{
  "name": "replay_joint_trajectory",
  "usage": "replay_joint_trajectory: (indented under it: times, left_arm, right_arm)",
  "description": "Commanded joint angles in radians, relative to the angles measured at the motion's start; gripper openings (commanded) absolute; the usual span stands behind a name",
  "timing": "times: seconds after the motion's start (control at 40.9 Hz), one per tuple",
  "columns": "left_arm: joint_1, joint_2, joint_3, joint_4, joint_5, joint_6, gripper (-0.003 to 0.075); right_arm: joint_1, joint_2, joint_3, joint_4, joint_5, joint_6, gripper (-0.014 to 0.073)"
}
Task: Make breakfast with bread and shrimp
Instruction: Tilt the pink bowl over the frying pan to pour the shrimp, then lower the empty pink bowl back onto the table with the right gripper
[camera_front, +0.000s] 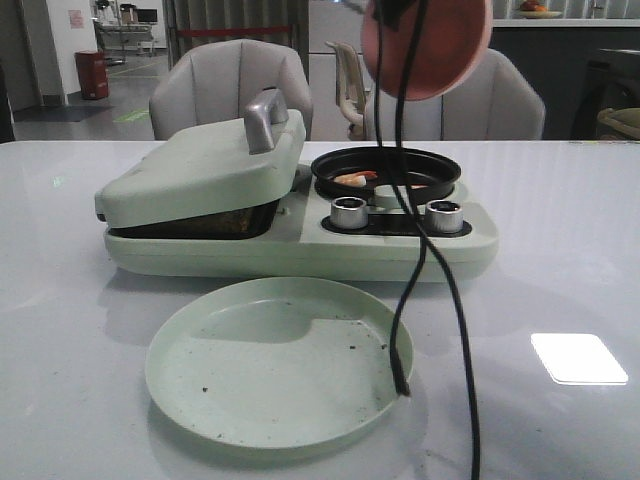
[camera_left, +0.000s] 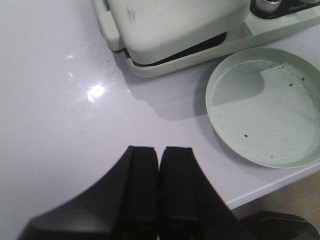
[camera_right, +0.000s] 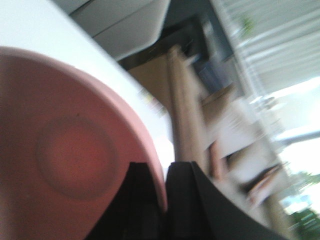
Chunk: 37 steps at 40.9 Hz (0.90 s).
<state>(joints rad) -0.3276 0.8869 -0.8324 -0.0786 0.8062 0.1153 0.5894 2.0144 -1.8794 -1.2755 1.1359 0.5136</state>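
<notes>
A pale orange shrimp (camera_front: 355, 179) lies in the round black pan (camera_front: 440, 160) on the right half of the green breakfast maker. High above the pan hangs a pink bowl (camera_front: 440, 50) (camera_right: 75, 150), tipped on edge. My right gripper (camera_right: 166, 167) is shut on its rim, one finger inside and one outside. The bread is hidden; the hinged lid (camera_front: 200, 165) on the machine's left half is lowered almost flat over a dark gap. My left gripper (camera_left: 159, 150) is shut and empty, above bare table to the left of the green plate (camera_left: 265, 110).
The empty green plate (camera_front: 270, 370), speckled with crumbs, lies in front of the machine. Two silver knobs (camera_front: 349, 212) (camera_front: 445, 216) sit on its front right. A black cable (camera_front: 420, 250) hangs down across the pan and the plate's right rim. Chairs stand behind the table.
</notes>
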Motion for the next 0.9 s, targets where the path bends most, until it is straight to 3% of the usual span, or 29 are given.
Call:
replay_joint_trajectory:
  times: [0.0, 0.269, 0.587, 0.733, 0.88]
  left_arm:
    - [-0.006, -0.011, -0.026, -0.001, -0.060, -0.008, 0.0101]
    - [-0.006, -0.011, -0.026, -0.001, -0.057, -0.008, 0.0101]
    - [-0.006, -0.011, -0.026, -0.001, -0.057, -0.008, 0.0101]
    - [-0.006, -0.011, -0.026, -0.001, -0.057, -0.008, 0.0101]
    - [-0.006, -0.011, -0.026, -0.001, -0.057, -0.008, 0.0101]
  right_arm:
    - [-0.066, -0.158, 0.013, 0.106, 0.005, 0.005, 0.0043]
    - [-0.324, -0.379, 0.268, 0.606, -0.142, -0.139, 0.0043]
    - [-0.710, -0.464, 0.511, 1.293, -0.190, -0.532, 0.0043]
    - [-0.825, -0.464, 0.617, 1.490, -0.220, -0.656, 0.0043]
    - [-0.871, -0.464, 0.718, 1.522, -0.289, -0.682, 0.0043]
